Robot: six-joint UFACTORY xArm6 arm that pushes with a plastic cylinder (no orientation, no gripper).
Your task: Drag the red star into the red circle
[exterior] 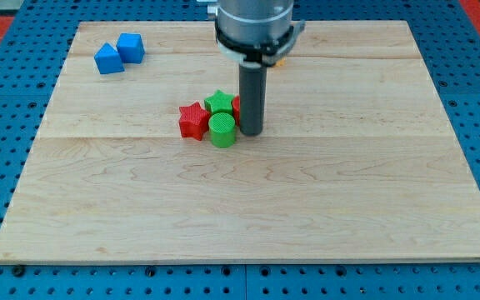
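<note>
At the view's far left, near the top of the wooden table (373,217), sit two blue blocks touching each other: a blue wedge-like block (108,60) and a blue cube (130,47), both well apart from the work. Moving right, the cluster near the middle begins with the red star (192,121), the thing to be moved; it touches the green cylinder (222,130) on its right and the green star (218,103) just above that. Right again, a sliver of red (237,106) shows between the green star and the rod, which I take to be the red circle, though most of it is hidden and its shape cannot be confirmed. My tip (251,133) stands just beside the green cylinder on its right, on the wrong side of the cluster for this job. There is no claw on this arm, only the rod, so nothing is open or closed. A yellow scrap (281,58) peeks out behind the arm's housing; what it is I cannot tell. To do the step well, I judge my tip should circle round the view's bottom of the cluster to the star's left face, then push it rightward slowly, expecting the green blocks between to be shoved along or to deflect the star.
</note>
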